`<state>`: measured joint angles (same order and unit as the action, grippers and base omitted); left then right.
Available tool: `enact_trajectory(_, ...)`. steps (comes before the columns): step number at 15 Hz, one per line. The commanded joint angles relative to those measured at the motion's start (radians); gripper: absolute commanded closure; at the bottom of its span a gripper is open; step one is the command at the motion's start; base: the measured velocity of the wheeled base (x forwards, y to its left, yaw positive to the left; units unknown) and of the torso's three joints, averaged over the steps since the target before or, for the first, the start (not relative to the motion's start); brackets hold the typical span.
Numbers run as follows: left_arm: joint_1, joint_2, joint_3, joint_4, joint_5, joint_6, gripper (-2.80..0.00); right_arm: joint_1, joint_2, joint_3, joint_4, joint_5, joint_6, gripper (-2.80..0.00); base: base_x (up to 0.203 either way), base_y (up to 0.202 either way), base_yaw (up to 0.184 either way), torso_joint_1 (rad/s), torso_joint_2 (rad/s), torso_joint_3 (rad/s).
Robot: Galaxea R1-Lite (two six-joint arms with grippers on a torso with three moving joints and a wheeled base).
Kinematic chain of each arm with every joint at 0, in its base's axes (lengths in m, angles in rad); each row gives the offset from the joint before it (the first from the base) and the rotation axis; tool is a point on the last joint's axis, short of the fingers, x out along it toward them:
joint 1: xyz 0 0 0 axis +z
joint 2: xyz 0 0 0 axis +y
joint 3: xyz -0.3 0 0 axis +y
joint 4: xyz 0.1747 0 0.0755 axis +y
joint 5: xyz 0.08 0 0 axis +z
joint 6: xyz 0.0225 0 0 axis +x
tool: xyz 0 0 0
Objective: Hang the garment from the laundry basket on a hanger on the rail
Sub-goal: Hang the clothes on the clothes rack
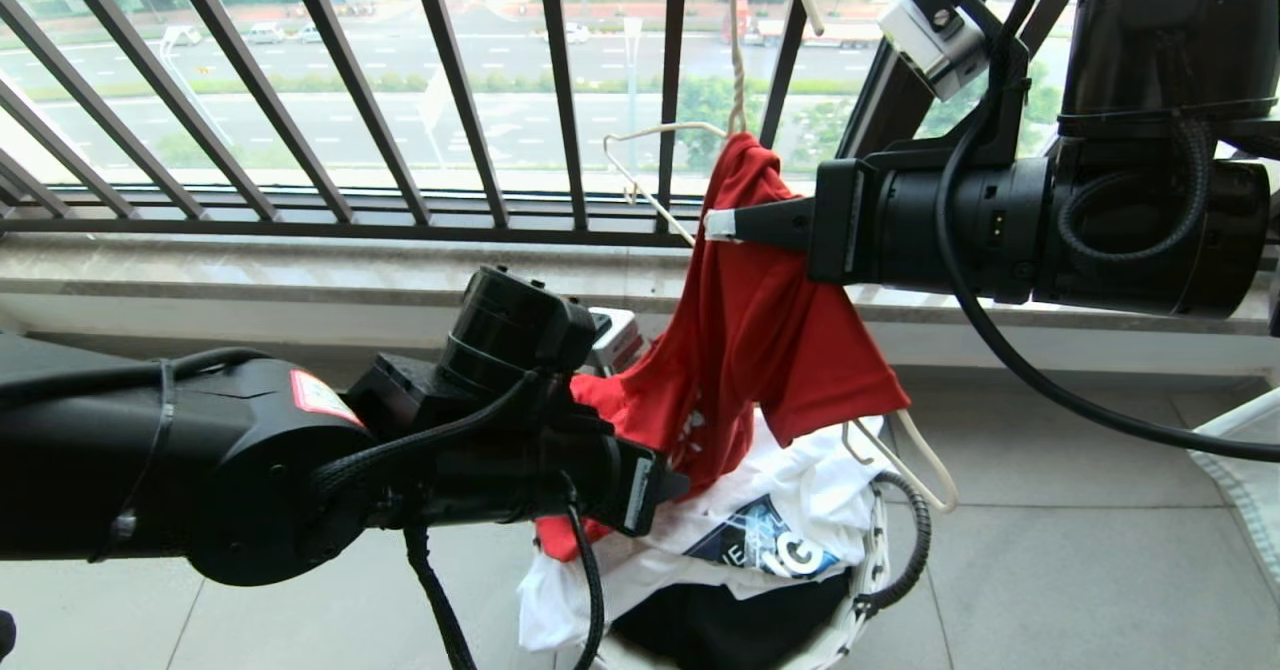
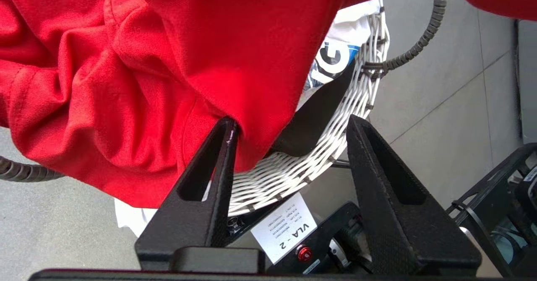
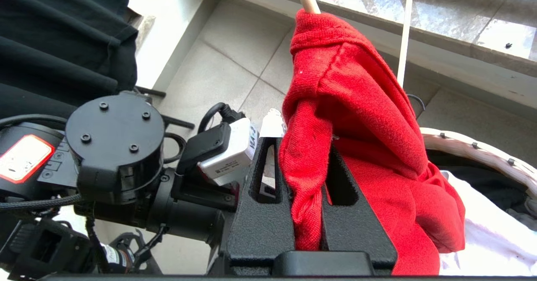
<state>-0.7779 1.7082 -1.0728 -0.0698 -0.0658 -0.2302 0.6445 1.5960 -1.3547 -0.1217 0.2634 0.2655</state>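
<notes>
The red garment hangs bunched on the cream wire hanger, which is tilted, its other end poking out below a sleeve. The hook runs up out of view. My right gripper comes in from the right and is shut on the garment's collar. My left gripper is open just above the laundry basket, and a lower fold of the garment rests against one finger. The rail is out of view.
The basket stands on grey floor tiles and holds a white printed T-shirt and a black one. A black barred railing and a stone ledge lie behind. My left arm crosses the lower left.
</notes>
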Motion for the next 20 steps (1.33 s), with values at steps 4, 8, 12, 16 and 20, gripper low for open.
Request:
enact_trajectory(4,0.002,-0.187,-0.063,0.151,0.001,-0.016,-2.80,0.000,-0.013,0.009,0.001,0.002,-0.003,0.00,0.000,0.000,0.000,0.000,0.00,0.000)
enact_trajectory(8,0.055,-0.190,-0.121,0.165,0.006,-0.104,-2.80,-0.006,-0.022,0.017,0.001,0.004,-0.014,0.00,0.000,0.000,0.000,0.000,0.00,0.000)
enact_trajectory(12,0.114,-0.086,-0.288,0.326,0.005,-0.236,-2.80,-0.012,-0.042,0.020,0.001,0.004,-0.014,0.00,0.000,0.000,0.000,0.000,0.00,0.000)
enact_trajectory(16,0.189,0.075,-0.389,0.394,0.001,-0.305,-2.80,-0.014,-0.058,0.024,0.001,0.005,-0.014,0.00,0.000,0.000,0.000,0.000,0.00,0.000)
enact_trajectory(20,0.238,0.228,-0.499,0.400,-0.001,-0.366,-2.80,-0.013,-0.065,0.031,0.001,0.008,-0.015,0.00,0.000,0.000,0.000,0.000,0.00,0.000)
